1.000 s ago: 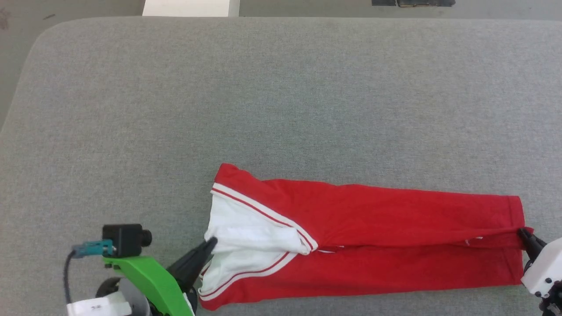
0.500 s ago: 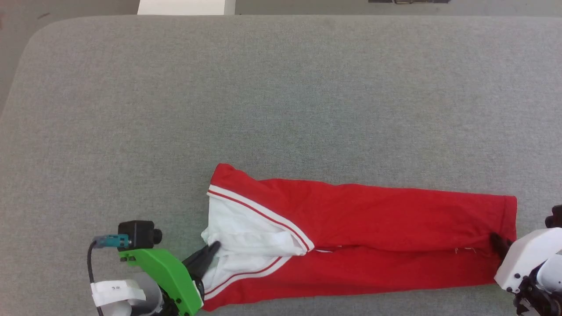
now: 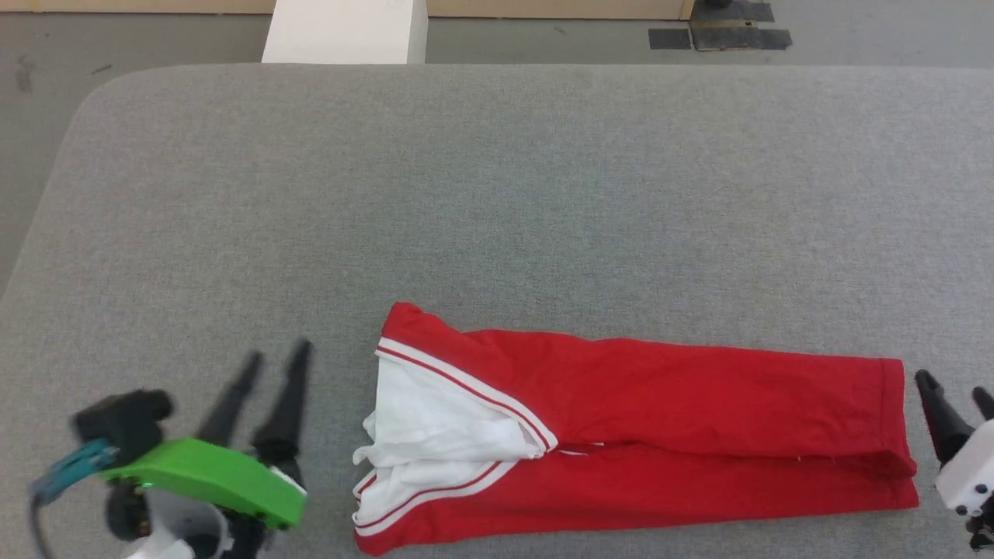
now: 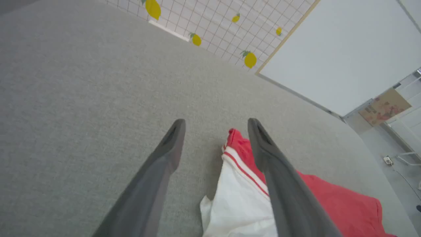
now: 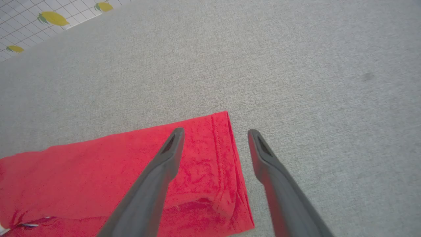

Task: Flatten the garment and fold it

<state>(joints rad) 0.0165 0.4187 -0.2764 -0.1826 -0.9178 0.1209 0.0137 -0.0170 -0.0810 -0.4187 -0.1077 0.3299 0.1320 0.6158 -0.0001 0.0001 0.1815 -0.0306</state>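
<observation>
Lying folded lengthwise low on the bench, the shirt is flanked by the left hand and right hand, both spread open.

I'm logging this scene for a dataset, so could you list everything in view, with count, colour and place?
garment: one, red with white sleeves and striped trim, lying as a long strip near the table's front edge
table: one, grey, fabric-covered, under the garment
block: one, white, on the floor past the table's far edge
floor patches: two, dark, on the grey floor at the far right
wall: one, white grid with yellow lemons, beyond the table
panel: one, white, beside the lemon wall
left gripper: one, dark fingers, open, left of the sleeve end, holding nothing
right gripper: one, dark fingers, open, at the hem end, holding nothing
</observation>
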